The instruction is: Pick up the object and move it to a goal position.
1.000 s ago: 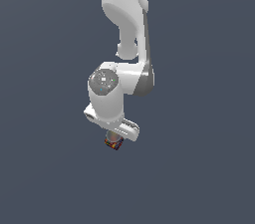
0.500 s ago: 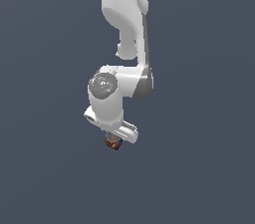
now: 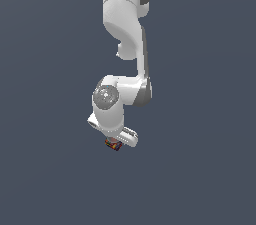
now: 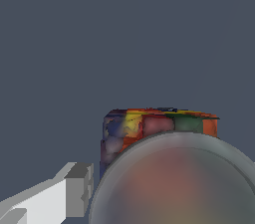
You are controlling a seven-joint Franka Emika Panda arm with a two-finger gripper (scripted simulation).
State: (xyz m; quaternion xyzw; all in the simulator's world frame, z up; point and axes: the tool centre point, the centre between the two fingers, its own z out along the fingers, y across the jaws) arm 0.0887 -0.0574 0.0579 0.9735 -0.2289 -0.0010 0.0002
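Where it hangs beneath the white arm, the hand is open around the small cube of little red, blue, yellow, green and orange squares, its tiles smudged and blurry.

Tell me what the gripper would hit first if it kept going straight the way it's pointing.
The gripper points downward with the cube at its tip; beyond that only plain grey background shows, so the way looks free, though depth is unclear.

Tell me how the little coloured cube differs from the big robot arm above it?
The cube is tiny and patchworked in red, blue, yellow and green; the arm is large and plain white with grey joints. The cube is boxy, the arm rounded and bent. Both appear against the same bare grey backdrop, the cube right under the arm's tip.
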